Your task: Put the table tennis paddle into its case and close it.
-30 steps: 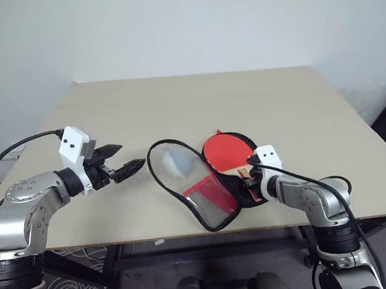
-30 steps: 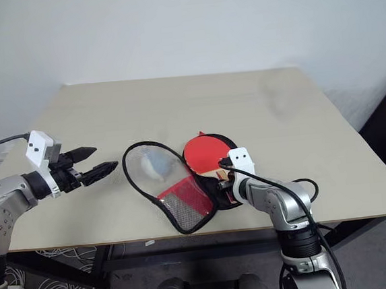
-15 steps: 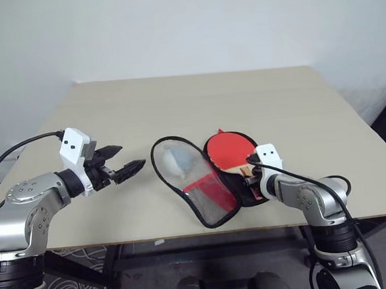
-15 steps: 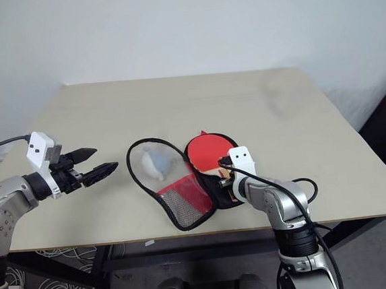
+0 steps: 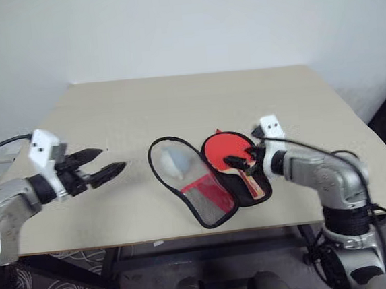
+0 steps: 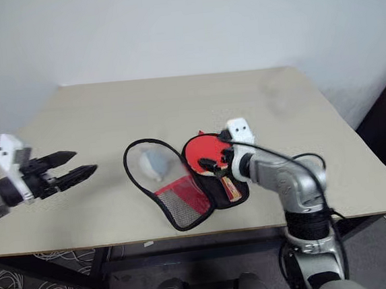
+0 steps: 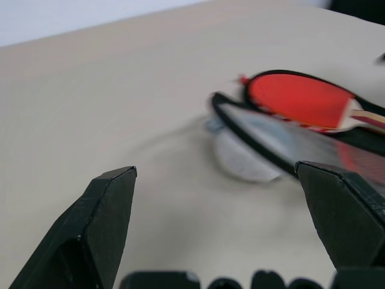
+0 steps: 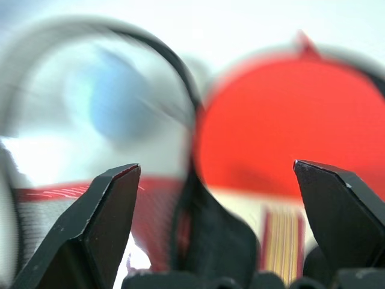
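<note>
Head views: a beige table point(image 5: 175, 99) stands before a pale wall. Near its middle, toward the near edge, lies the case point(image 5: 206, 184), opened flat in two halves. The left half is a flap point(image 5: 182, 176) with a black rim, see-through at its far end, with a red and mesh patch at its near end; a pale bluish-white wad point(image 5: 176, 161) shows through it. The right half is black, and the paddle point(image 5: 226, 154) lies on it, red face up, its striped wooden handle point(image 5: 252, 182) pointing to the near right. The right gripper point(image 5: 241, 157) hangs just above the paddle near where the face meets the handle, jaws spread, holding nothing. The left gripper point(image 5: 103, 162) is well to the left of the case, above bare table, pointing right, its jaws spread and empty

Left wrist view: two black fingers point(image 7: 90, 235) stand wide apart. Beyond them the case flap point(image 7: 271, 135) lies over the wad point(image 7: 240, 159), with the paddle's red face point(image 7: 298, 99) farther off

Right wrist view: black fingers point(image 8: 90, 229) stand wide apart above the case. The red paddle face point(image 8: 283, 132) lies beyond, the striped handle point(image 8: 280, 241) between the fingers, and the blurred flap with the bluish wad point(image 8: 114, 102) to one side
</note>
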`<state>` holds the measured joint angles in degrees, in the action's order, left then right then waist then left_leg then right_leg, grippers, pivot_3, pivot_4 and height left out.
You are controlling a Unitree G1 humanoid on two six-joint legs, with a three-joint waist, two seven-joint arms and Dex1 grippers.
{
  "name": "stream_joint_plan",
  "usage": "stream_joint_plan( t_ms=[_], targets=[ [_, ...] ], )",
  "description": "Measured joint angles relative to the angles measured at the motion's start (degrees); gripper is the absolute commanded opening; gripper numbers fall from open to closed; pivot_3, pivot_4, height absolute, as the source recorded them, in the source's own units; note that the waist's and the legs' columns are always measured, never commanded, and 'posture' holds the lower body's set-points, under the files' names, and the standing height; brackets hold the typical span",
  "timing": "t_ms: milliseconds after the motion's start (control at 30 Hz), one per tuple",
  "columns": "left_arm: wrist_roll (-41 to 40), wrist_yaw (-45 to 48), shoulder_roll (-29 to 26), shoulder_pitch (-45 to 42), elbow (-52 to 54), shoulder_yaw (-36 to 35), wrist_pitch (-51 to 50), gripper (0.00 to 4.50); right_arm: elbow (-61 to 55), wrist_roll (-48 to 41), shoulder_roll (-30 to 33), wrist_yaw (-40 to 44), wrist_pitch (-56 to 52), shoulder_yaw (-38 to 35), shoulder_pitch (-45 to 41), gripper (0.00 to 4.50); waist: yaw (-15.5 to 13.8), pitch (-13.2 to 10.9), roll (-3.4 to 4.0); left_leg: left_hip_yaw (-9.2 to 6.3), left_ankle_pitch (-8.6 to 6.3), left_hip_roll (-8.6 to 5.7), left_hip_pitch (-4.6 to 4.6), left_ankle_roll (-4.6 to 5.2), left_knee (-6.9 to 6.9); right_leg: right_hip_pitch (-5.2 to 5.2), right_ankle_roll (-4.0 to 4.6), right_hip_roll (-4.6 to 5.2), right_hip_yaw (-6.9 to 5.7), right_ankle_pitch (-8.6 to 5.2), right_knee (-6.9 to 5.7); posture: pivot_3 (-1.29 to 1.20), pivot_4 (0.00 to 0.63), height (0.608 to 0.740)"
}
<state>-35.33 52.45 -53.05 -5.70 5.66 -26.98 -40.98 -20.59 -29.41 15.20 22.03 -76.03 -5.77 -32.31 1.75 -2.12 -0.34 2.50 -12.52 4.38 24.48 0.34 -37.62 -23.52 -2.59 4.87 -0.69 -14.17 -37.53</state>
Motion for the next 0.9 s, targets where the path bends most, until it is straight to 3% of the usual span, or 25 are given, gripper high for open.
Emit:
stream_joint_plan(
  t_ms=[100,200,333,500,900],
  targets=[
    [-0.1,0.5,1.4,5.9,0.2,-1.4,-0.1,4.50,1.8,-1.8,4.3,3.3,1.0,-2.1,-1.2,4.45,-0.1,0.0,0.04,0.05,-0.01,0.00,-0.01,-0.02,-0.01,-0.01,0.01,0.05,0.00,0.00,0.02,0.00,0.000,0.740],
    [1.0,-1.1,4.8,6.9,0.1,0.5,0.5,3.91,4.3,-2.1,6.4,4.4,3.1,-2.9,-2.7,4.50,-0.3,0.0,0.01,0.02,-0.01,0.01,-0.01,-0.02,-0.03,0.00,0.02,0.01,-0.02,-0.01,0.02,0.00,0.000,0.740],
    [5.0,-6.9,10.7,3.9,-0.2,6.3,3.3,2.49,7.3,-2.0,7.2,4.5,5.9,-2.4,-4.6,4.50,-0.5,0.0,-0.02,0.03,0.00,0.01,0.03,-0.01,-0.08,0.03,0.02,-0.01,-0.01,0.00,0.02,0.00,0.000,0.740],
    [7.7,-11.2,14.0,1.6,-0.2,11.6,3.5,0.67,7.7,-2.2,7.6,4.4,7.0,-2.0,-4.7,4.50,-0.5,0.0,-0.03,0.03,0.01,0.01,0.02,0.00,-0.07,0.01,0.01,-0.04,0.01,0.01,-0.02,0.00,0.000,0.740],
    [5.2,-11.8,21.2,-8.0,7.2,23.8,-2.3,0.67,7.2,-2.7,5.7,2.6,7.2,-1.7,-4.6,4.50,-0.5,0.0,-0.04,-0.01,0.01,-0.01,0.04,0.01,-0.17,0.07,0.00,-0.04,0.01,0.01,-0.02,0.00,0.000,0.740]
  ],
)
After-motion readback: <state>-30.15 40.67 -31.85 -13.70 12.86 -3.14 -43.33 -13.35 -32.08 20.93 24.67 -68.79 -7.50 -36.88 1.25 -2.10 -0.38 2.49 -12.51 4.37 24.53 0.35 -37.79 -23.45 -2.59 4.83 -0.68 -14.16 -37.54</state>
